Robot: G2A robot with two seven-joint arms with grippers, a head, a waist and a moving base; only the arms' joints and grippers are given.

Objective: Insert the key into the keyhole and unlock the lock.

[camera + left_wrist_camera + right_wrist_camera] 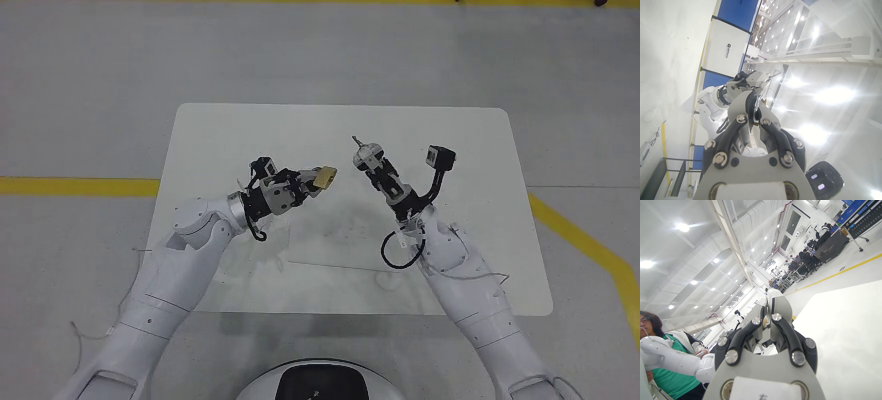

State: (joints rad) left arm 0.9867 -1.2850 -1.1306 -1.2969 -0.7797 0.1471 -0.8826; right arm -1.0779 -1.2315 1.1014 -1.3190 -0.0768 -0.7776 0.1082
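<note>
A brass padlock (326, 177) is held above the middle of the white table (460, 140), with my left gripper (312, 181) shut on it. In the left wrist view the fingers (742, 106) clamp the lock's silver shackle (757, 103). Just to its right, my right gripper (367, 158) is shut on a small key (356, 142) whose thin metal blade points away from the robot. The same key blade (775, 75) sticks out of the right gripper (761, 79) beyond the padlock. In the right wrist view the right gripper (769, 308) is shut, and the key is hidden between its fingers.
A thin clear sheet (340, 245) lies flat on the table under both arms. A black cable (400, 245) loops from the right wrist. A yellow floor line (70, 186) runs past both sides of the table.
</note>
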